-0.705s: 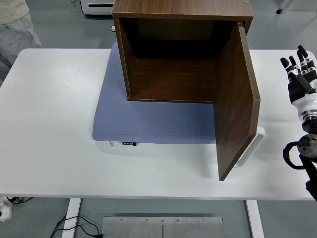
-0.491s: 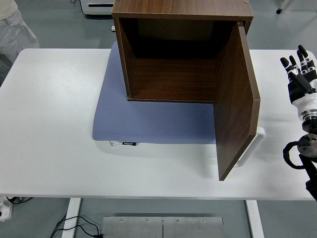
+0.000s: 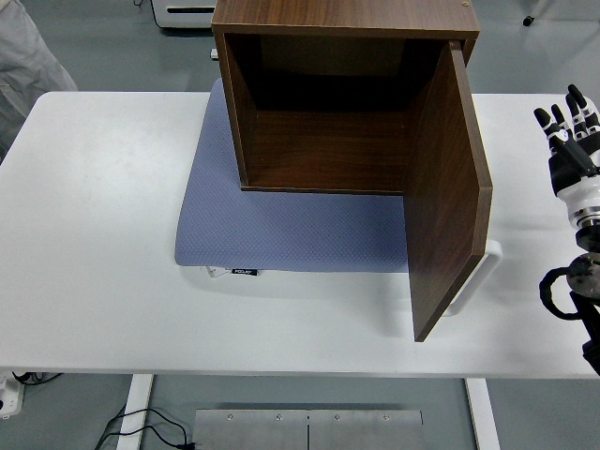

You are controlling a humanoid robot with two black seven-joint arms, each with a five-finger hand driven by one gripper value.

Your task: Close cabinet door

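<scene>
In the head view, the brown cabinet (image 3: 337, 94) stood on a blue mat (image 3: 281, 225) at the table's (image 3: 94, 234) far middle, its door (image 3: 448, 187) swung wide open toward the near edge. The right hand (image 3: 572, 141) hovered well right of the door, fingers extended upward, grasping nothing.

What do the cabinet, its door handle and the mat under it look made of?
Cabinet: dark brown wood or wood-look laminate, matte, with visible grain.
Door handle: white, smooth, probably plastic or painted metal.
Mat: blue-grey, with a fine dotted weave, likely fabric or foam.
</scene>
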